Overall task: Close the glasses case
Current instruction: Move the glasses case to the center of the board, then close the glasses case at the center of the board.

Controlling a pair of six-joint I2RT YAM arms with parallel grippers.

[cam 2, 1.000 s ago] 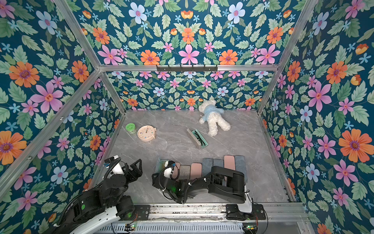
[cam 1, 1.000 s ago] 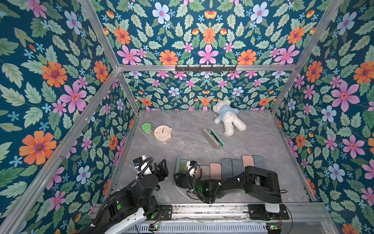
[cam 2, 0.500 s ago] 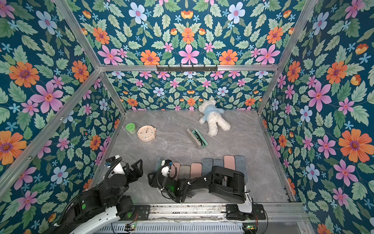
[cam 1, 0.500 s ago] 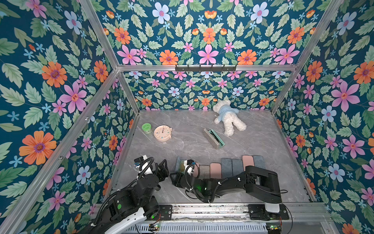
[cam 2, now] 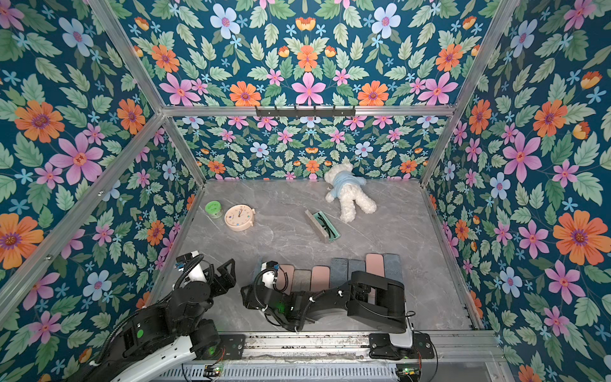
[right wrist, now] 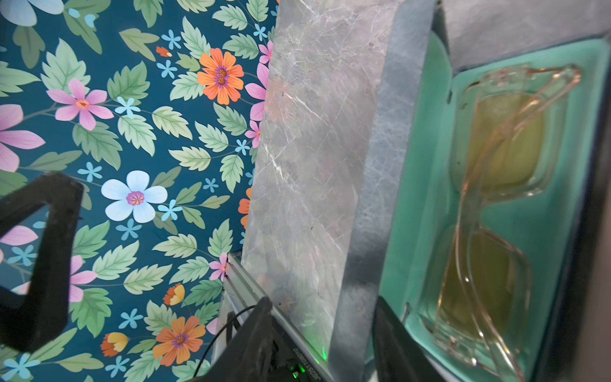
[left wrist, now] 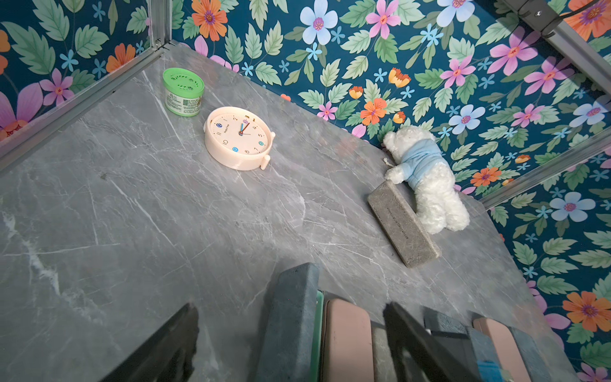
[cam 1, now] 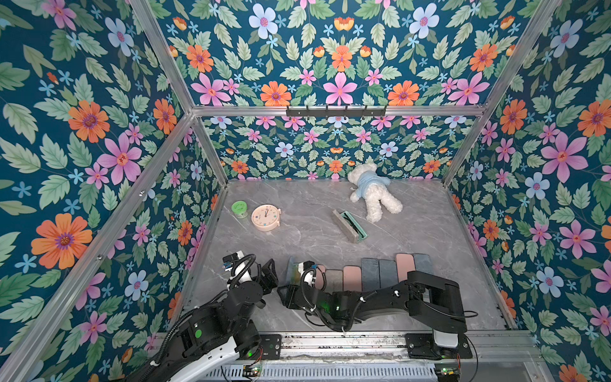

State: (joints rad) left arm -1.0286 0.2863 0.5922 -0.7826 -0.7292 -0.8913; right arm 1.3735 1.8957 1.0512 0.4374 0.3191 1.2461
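Loosely, my right gripper point(right wrist: 322, 306) straddles the upright lid point(right wrist: 386, 148) of the grey felt glasses case point(right wrist: 562, 215), jaws apart. A glancing push could skid it.

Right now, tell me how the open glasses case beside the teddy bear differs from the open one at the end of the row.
The lone case lies askew mid-table by the teddy bear; the row-end case sits beside the closed cases. The lone case is grey, holding dark glasses; the row-end case is blue-grey, holding yellow-lensed glasses. Both stand open, lined mint green.
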